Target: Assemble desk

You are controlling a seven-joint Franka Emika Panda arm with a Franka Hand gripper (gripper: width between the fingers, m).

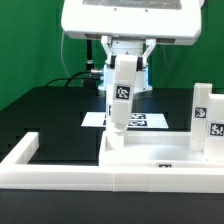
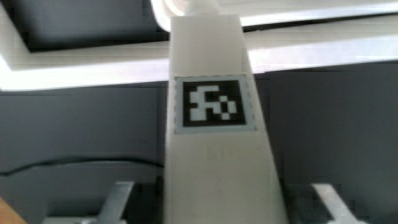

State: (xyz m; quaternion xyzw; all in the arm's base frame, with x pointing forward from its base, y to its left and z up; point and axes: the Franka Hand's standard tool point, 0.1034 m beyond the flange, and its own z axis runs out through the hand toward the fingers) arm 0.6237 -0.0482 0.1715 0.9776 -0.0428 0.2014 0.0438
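Observation:
My gripper point(image 1: 124, 62) hangs above the middle of the scene, shut on the upper end of a white desk leg point(image 1: 120, 100) that carries a black-and-white tag. The leg leans slightly, and its lower end hangs in the air above the end of the white tabletop panel point(image 1: 160, 152) on the exterior view's left. A second tagged leg point(image 1: 207, 120) stands upright on the panel at the exterior view's right. In the wrist view the held leg point(image 2: 217, 150) runs straight away from the gripper point(image 2: 222, 205), with one of the fingers point(image 2: 118, 200) on each side of it.
The long white rim point(image 1: 40, 165) frames the black table's front and left, and the tabletop panel lies against it. The marker board point(image 1: 145, 121) lies flat behind the panel. The robot's base and cables stand at the back before a green backdrop.

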